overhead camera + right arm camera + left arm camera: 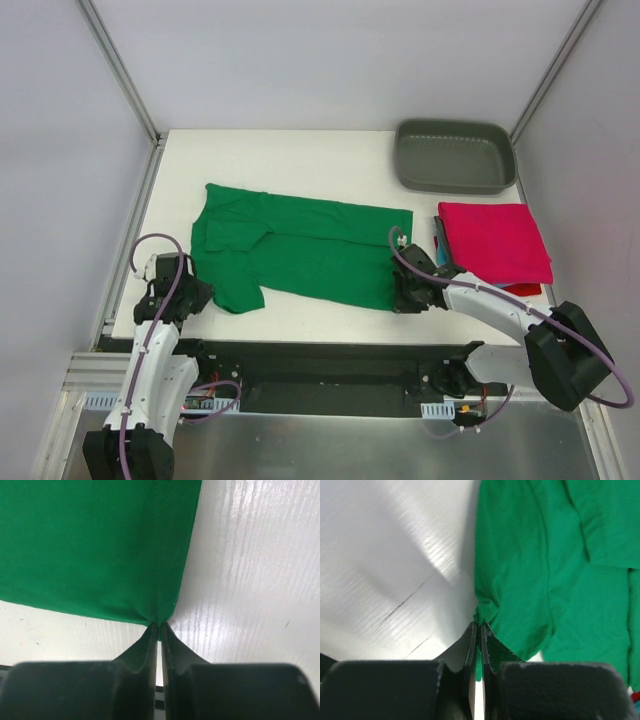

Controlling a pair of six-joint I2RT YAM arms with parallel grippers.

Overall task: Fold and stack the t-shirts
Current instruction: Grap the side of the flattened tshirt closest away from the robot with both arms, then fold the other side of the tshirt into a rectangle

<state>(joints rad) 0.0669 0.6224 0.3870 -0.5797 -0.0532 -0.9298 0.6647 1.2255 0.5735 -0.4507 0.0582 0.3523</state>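
- green t-shirt (300,250): soft matt cloth, a fine knit with stitched seams and light creases.
- crimson-pink t-shirt (495,240), near the right edge: matt cloth, lying smooth.
- table (300,160): white, glossy top with fine ribbed lines and a few thin scratches.
- tray (455,157), at the far right corner: grey plastic, smooth, with a dull sheen.
- left gripper (479,630) and right gripper (159,628): dark matt fingers, plastic by the look, edges a little rough and chipped pale.
- frame posts (120,70): bare metal, satin finish.
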